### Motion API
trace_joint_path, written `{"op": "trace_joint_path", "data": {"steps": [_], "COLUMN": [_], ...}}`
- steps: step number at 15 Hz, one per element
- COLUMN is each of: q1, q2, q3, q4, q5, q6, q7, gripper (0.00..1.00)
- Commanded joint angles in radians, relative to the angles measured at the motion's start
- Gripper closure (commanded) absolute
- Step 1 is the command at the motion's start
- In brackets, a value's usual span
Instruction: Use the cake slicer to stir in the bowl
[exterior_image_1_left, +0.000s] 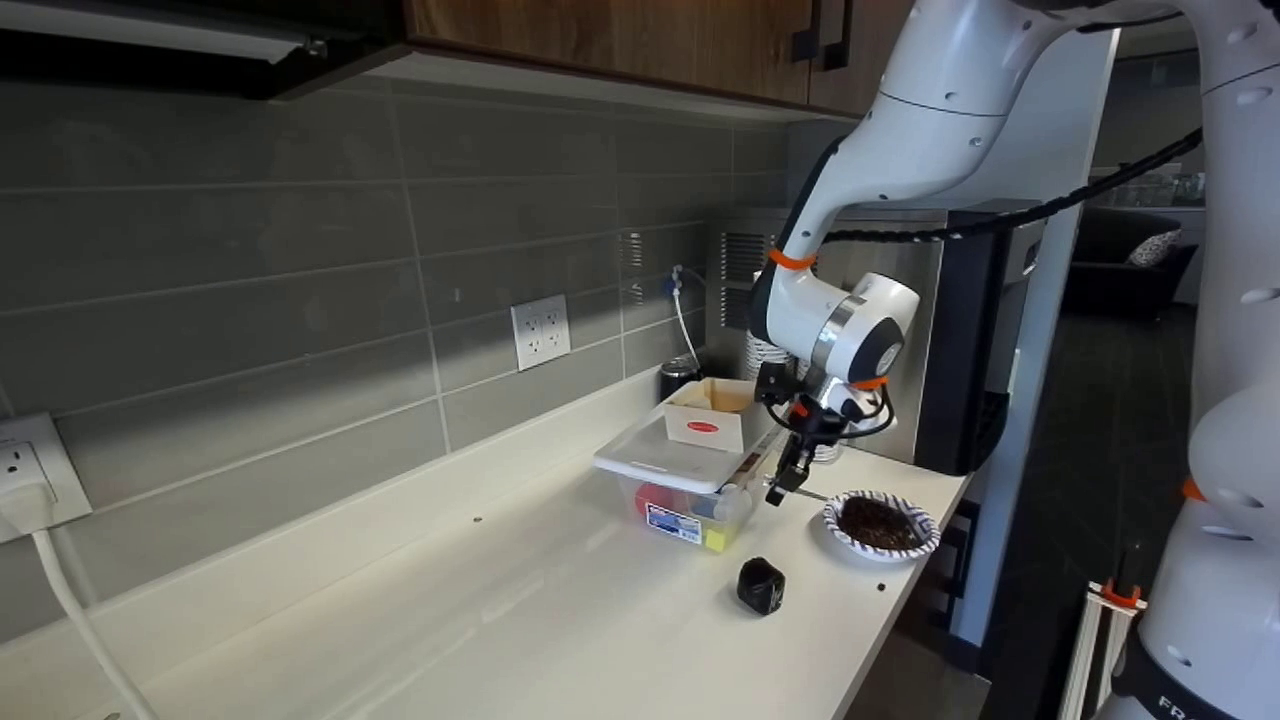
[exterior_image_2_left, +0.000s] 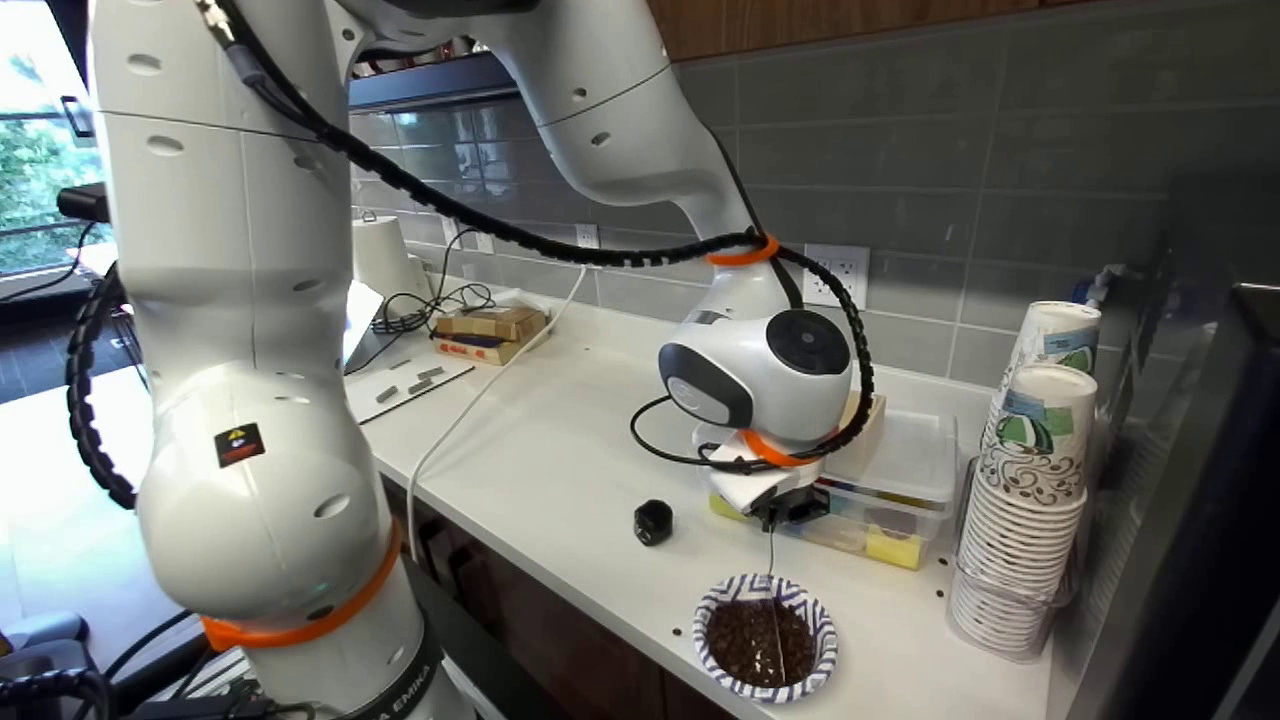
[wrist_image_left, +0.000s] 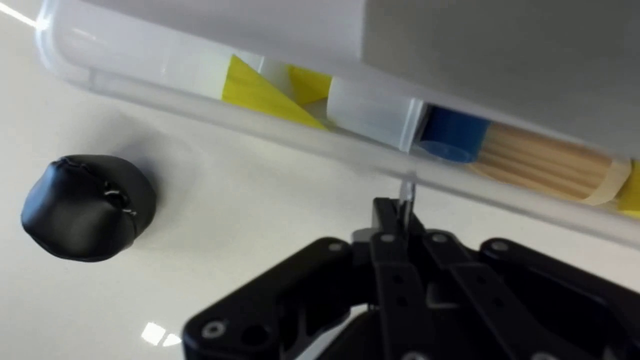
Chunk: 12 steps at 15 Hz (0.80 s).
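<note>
In an exterior view the cake slicer (exterior_image_2_left: 775, 615) ran down into the bowl (exterior_image_2_left: 824, 640), its lower end among dark brown bits (exterior_image_2_left: 742, 640), so I judged that bringing the tool to the bowl was done and that the stirring itself was the step in hand. How much mixing had been achieved could not be read from the pile. The end effector (exterior_image_1_left: 783, 485) was pinched narrow on the slicer's handle (wrist_image_left: 407, 200), near the clear bin (exterior_image_1_left: 655, 455). The bowl sat close to the edge of the counter (exterior_image_1_left: 450, 620), and a dark crumb (exterior_image_1_left: 880, 587) lay just beside it, so wide strokes looked risky for the bits by the rim. Several things were poorly shown. The slicer stood almost edge-on, a mere line, where the robot's wrist (exterior_image_2_left: 765, 400) covered most of the fingers. The wrist view left the bowl out of frame and gave only a sliver of the tool, with a black lump (wrist_image_left: 87, 207) on the left. The blade seemed sunk in the bits, but its tip was lost there, and I could not tell whether it touched the bottom.
</note>
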Motion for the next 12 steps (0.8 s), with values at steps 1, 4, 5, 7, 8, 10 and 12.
{"op": "trace_joint_path", "data": {"steps": [1, 4, 5, 7, 8, 10, 12], "q1": [-0.008, -0.015, -0.019, -0.029, -0.036, -0.051, -0.073], "q2": [-0.062, -0.103, -0.117, -0.147, -0.157, -0.179, -0.196], "q3": [-0.068, -0.106, -0.115, -0.130, -0.137, -0.151, -0.169], "q4": [-0.013, -0.013, -0.010, -0.006, -0.003, -0.001, 0.006], "q5": [-0.043, -0.074, -0.077, -0.076, -0.074, -0.062, -0.041], "q6": [-0.091, -0.147, -0.169, -0.207, -0.235, -0.293, -0.363], "q7": [0.022, 0.034, 0.034, 0.037, 0.037, 0.038, 0.033], "gripper": [0.99, 0.99, 0.99, 0.99, 0.99, 0.99, 0.99]}}
